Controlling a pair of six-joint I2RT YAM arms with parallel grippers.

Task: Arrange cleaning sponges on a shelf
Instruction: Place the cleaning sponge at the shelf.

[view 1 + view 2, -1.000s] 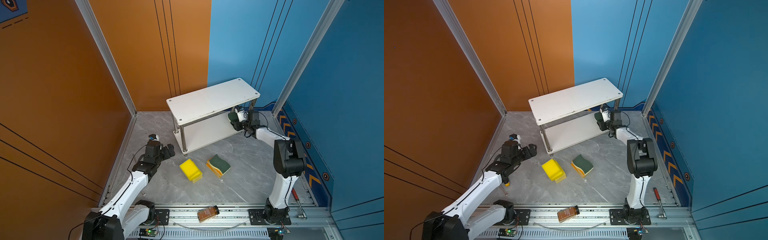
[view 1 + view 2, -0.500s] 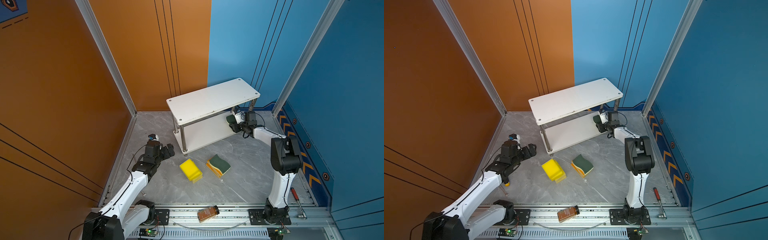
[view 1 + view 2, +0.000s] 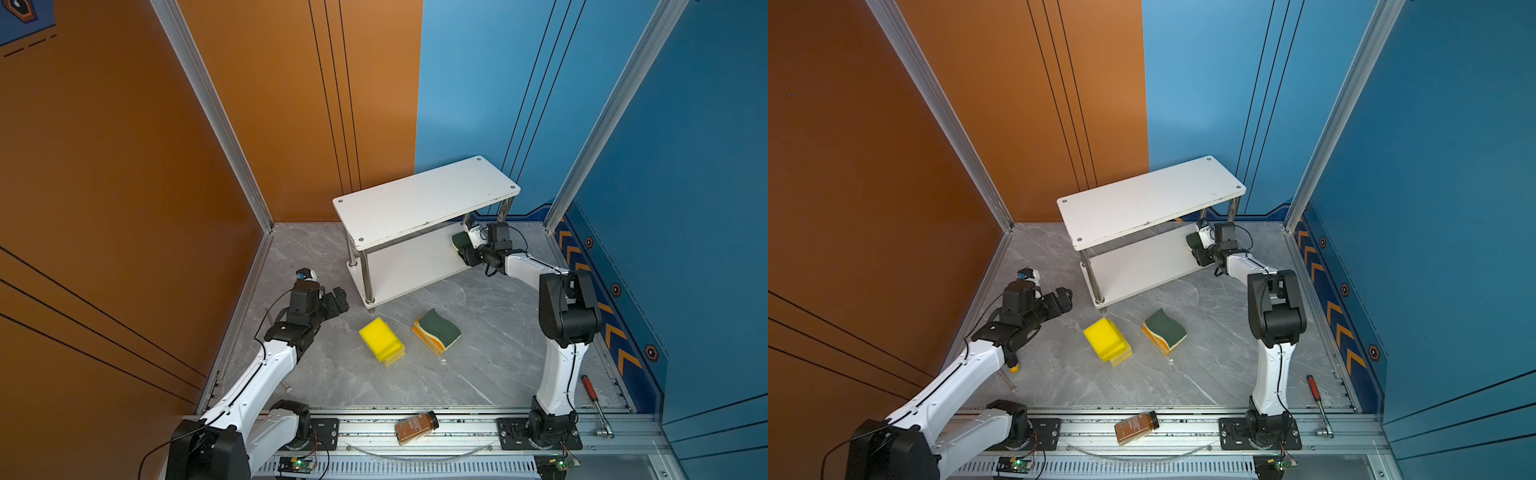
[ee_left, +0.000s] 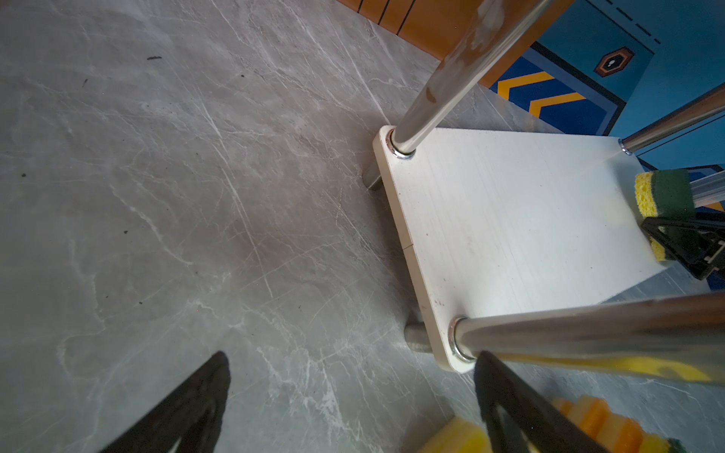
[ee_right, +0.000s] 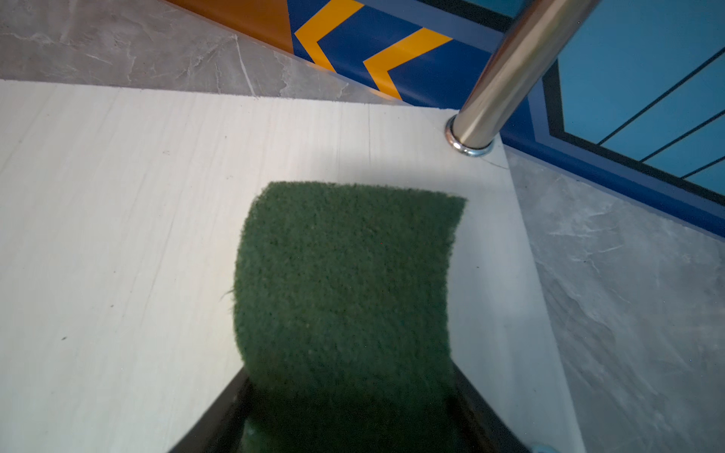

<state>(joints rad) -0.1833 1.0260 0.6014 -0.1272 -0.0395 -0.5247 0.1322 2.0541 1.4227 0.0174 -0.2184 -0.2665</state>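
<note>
The right gripper [image 5: 349, 378] reaches under the top board of the shelf [image 3: 415, 203]. A green-topped sponge [image 5: 345, 274] lies between its jaws on the lower board [image 5: 117, 196], near a chrome leg [image 5: 506, 70]. I cannot tell if it is grasped or released, because the contact is in shadow. If foam sticks to 1 finger, pulling back may drag it off the edge. The left gripper [image 4: 351, 364] is released and empty. The yellow stack [image 3: 381, 341] and the mixed stack [image 3: 436, 332] wait on the desk [image 3: 498, 357]; their counts are unclear.

The left arm [image 3: 266, 370] and right arm [image 3: 557, 374] have white shells on long links and chunky black joints. Thin black cables loop alongside each.
</note>
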